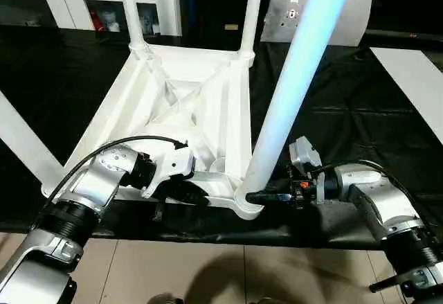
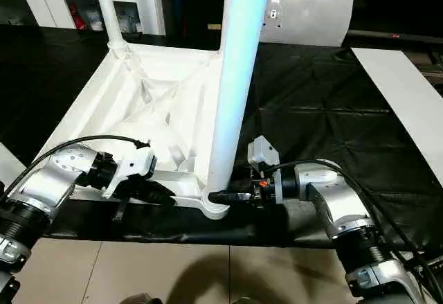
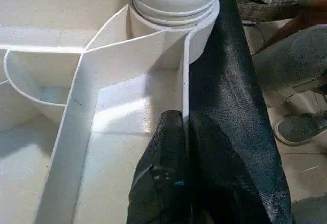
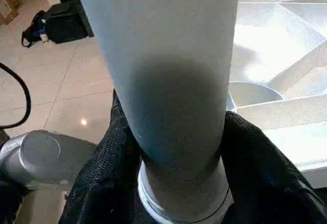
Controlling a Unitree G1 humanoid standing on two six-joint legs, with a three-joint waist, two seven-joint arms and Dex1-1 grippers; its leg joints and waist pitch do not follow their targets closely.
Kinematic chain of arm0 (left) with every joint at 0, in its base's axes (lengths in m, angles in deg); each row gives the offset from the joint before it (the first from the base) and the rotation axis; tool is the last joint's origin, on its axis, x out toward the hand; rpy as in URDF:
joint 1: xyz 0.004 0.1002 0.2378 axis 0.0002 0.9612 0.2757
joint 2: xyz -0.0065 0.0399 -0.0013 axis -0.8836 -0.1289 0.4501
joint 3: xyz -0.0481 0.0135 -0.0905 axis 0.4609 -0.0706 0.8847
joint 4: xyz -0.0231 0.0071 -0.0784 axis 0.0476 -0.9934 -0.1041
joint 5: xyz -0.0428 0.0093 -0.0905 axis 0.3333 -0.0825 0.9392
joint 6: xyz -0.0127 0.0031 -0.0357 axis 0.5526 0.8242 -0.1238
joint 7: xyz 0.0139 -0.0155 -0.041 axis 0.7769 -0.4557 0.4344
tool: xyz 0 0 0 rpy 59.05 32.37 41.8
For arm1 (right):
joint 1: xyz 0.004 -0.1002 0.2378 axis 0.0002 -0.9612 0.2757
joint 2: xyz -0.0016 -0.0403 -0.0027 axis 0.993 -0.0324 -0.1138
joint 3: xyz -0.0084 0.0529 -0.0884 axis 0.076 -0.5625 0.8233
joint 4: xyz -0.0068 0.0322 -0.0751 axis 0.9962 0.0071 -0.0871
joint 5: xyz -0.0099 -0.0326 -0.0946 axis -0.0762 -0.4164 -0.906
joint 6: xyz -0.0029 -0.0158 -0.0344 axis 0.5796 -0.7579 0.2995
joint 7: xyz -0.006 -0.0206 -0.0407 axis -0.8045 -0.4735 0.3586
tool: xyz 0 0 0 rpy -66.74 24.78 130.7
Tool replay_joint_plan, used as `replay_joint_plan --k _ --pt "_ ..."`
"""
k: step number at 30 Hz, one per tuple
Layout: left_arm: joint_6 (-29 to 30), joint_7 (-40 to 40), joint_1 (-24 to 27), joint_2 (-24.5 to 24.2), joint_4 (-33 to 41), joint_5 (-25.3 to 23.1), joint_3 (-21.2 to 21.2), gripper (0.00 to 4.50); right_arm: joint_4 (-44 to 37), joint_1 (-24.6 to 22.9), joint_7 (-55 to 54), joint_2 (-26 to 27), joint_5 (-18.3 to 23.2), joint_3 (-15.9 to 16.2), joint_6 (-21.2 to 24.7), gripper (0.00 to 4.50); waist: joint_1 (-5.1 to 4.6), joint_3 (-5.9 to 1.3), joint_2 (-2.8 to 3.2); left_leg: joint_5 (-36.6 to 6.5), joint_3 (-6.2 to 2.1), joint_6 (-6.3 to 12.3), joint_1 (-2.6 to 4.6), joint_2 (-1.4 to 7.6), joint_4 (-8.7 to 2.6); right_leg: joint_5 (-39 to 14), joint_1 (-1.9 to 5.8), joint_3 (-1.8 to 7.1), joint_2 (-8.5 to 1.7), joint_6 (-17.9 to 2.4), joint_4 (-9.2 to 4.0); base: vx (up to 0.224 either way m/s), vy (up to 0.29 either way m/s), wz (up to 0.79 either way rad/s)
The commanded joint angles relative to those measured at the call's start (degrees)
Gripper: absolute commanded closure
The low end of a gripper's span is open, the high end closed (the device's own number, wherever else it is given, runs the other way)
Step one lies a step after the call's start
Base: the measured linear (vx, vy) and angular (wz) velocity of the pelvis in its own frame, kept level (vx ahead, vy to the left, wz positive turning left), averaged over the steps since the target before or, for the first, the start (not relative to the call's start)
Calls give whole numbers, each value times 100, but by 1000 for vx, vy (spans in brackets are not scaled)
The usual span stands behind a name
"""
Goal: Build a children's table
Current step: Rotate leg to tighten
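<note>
Head-camera views show the children's table (image 1: 180,103) lying upside down on the black-sheeted workbench (image 1: 346,110), its ribbed underside facing up and legs standing from its corner sockets — two at the far corners, one at the near corner by the robot's right arm, and another slanting off at the left edge of the picture. The near leg (image 1: 294,75) rises from its round socket (image 1: 248,203) at the table's front corner.

The right gripper (image 1: 266,197) reaches in level at the very foot of that leg; in the right wrist view its two black fingers (image 4: 107,173) sit on either side of the leg just above the socket collar, bracketing it closely — a grip appears to be forming or formed. The left gripper (image 1: 183,192) is pinched shut on the thin upright side wall (image 3: 185,96) of the table's frame, one finger inside and one outside, seemingly steadying the top.

Judging by its look, the moulded plastic should be light and fairly stiff, yet smooth and slippery under hard pads. The tapered leg offers the firmest hold low down, near the socket, where leverage on the joint is least. The thin rim wall is a fair handle for bracing, though likely to flex if pulled hard.
</note>
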Motion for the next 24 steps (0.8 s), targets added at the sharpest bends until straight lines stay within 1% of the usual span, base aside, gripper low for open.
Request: replay_joint_plan --k 1,2,3,4,5,6,7,8,9,10,11,12,13,14,15,16,17,18,19,20,21,22,23,24 --pt "531 407 28 130 130 -62 36 450 -208 -220 -609 243 -233 78 133 251 -7 -245 35 -282 -52 630 77 355 -411 630 219 244 -460 -1842 -326 0 0 0" --pt "880 749 13 286 217 -35 135 450 -323 -340 -1306 475 -443 79 245 253 -2 -237 12 -415 -63 550 102 359 -427 458 213 246 -470 -1825 -343 0 0 0" --pt "961 837 2 333 238 -31 157 450 -332 -356 -1484 543 -501 78 273 253 -30 -205 5 -587 -67 429 101 345 -461 127 205 253 -473 -1782 -379 0 0 0" --pt "974 851 0 341 242 -31 160 450 -332 -358 -1514 555 -511 77 277 254 -30 -205 5 -587 -67 429 101 345 -461 127 205 253 -473 -1782 -379 0 0 0" --pt "1134 1135 -64 516 237 -53 207 450 -301 -364 -2131 823 -677 28 378 255 -89 -166 -13 -1022 -88 156 82 323 -509 -785 226 259 -483 -1585 -462 0 0 0" --pt "1189 1270 -96 595 220 -75 224 450 -294 -365 -2342 943 -702 1 439 256 -104 -150 -11 -1163 -88 79 101 324 -526 -1072 207 270 -481 -1515 -496 0 0 0" --pt "1222 1354 -116 644 208 -90 235 450 -291 -366 -2463 1017 -712 -17 479 257 -155 -133 -10 -1385 -111 -38 83 317 -547 -1548 203 274 -484 -1374 -527 0 0 0" --pt "1312 1585 -172 796 157 -108 274 450 -258 -342 -2846 1227 -769 -63 586 257 -175 -132 16 -1557 -123 -102 107 318 -554 -1836 171 283 -492 -1257 -566 0 0 0" --pt "1357 1713 -204 881 130 -118 294 450 -233 -324 -3045 1341 -811 -81 634 257 -203 -118 -4 -1610 -123 -126 103 320 -561 -1867 150 292 -482 -1210 -584 0 0 0" --pt "1499 2114 -305 1156 36 -129 372 450 -121 -246 -3640 1685 -934 -138 738 257 -203 -106 9 -1623 -125 -144 104 318 -567 -1897 135 296 -476 -1184 -589 0 0 0" --pt "1572 2309 -355 1294 -7 -129 413 450 -62 -205 -3916 1846 -992 -168 777 257 -214 -105 4 -1699 -116 -193 137 304 -562 -1986 89 302 -469 -1159 -606 0 0 0" --pt "1662 2448 -383 1387 -2 -134 441 450 -38 -180 -4145 1976 -1050 -207 815 258 -222 -104 -17 -1678 -130 -196 111 297 -570 -2036 112 298 -474 -1126 -602 0 0 0" --pt "1682 2479 -389 1408 -1 -135 448 450 -32 -175 -4196 2004 -1062 -215 824 258 -222 -104 -17 -1678 -130 -196 111 297 -570 -2036 112 298 -474 -1126 -602 0 0 0" --pt "1782 2912 -509 1661 -87 -198 509 450 122 -43 -4857 2339 -1209 -334 873 259 -223 -88 -9 -1609 -120 -197 106 304 -580 -1985 84 313 -470 -1082 -613 0 0 0" --pt "1829 3089 -567 1777 -126 -243 528 450 201 34 -5223 2494 -1306 -383 897 259 -240 -90 -8 -1605 -121 -221 111 301 -584 -1953 70 315 -462 -1087 -617 0 0 0" --pt "1837 3266 -633 1893 -182 -286 548 450 317 134 -5631 2658 -1388 -460 931 259 -240 -107 -11 -1573 -126 -225 116 301 -581 -1887 84 314 -465 -1092 -610 0 0 0" --pt "1833 3409 -693 1997 -230 -315 563 450 382 201 -5894 2812 -1354 -571 968 259 -242 -116 -7 -1425 -117 -211 98 293 -577 -1648 94 319 -456 -1112 -596 0 0 0" --pt "1841 3472 -726 2060 -238 -337 554 450 377 219 -5934 2936 -1222 -670 943 259 -234 -121 -19 -1322 -108 -181 91 290 -572 -1467 106 322 -458 -1122 -591 0 0 0" --pt "1837 3483 -734 2074 -240 -347 547 450 359 216 -5917 2959 -1190 -684 919 224 -220 -136 -14 -1109 -100 -93 85 295 -558 -1060 122 325 -460 -1181 -560 0 0 0" --pt "1826 3508 -750 2101 -229 -388 522 450 269 190 -5866 3014 -1131 -722 850 224 -211 -150 -11 -853 -88 1 61 292 -541 -557 160 318 -447 -1236 -520 0 0 0" --pt "1810 3485 -742 2084 -218 -418 503 450 207 157 -5819 3011 -1087 -766 841 187 -186 -177 -2 -532 -75 112 71 290 -520 33 188 307 -443 -1309 -471 62 -4 1" --pt "1802 3477 -736 2075 -215 -425 498 450 193 148 -5800 3002 -1075 -779 843 187 -182 -184 -6 -373 -69 180 67 287 -511 338 205 305 -440 -1352 -444 59 -5 1" --pt "1729 3449 -690 2007 -197 -482 464 450 128 95 -5667 2912 -1029 -859 803 179 -173 -196 -13 -106 -67 328 63 285 -503 841 235 290 -441 -1443 -404 59 -5 1" --pt "1684 3444 -654 1955 -194 -508 456 450 110 66 -5554 2800 -1049 -874 708 179 -166 -197 -12 -37 -58 443 60 282 -491 1093 247 282 -451 -1515 -397 0 0 0"
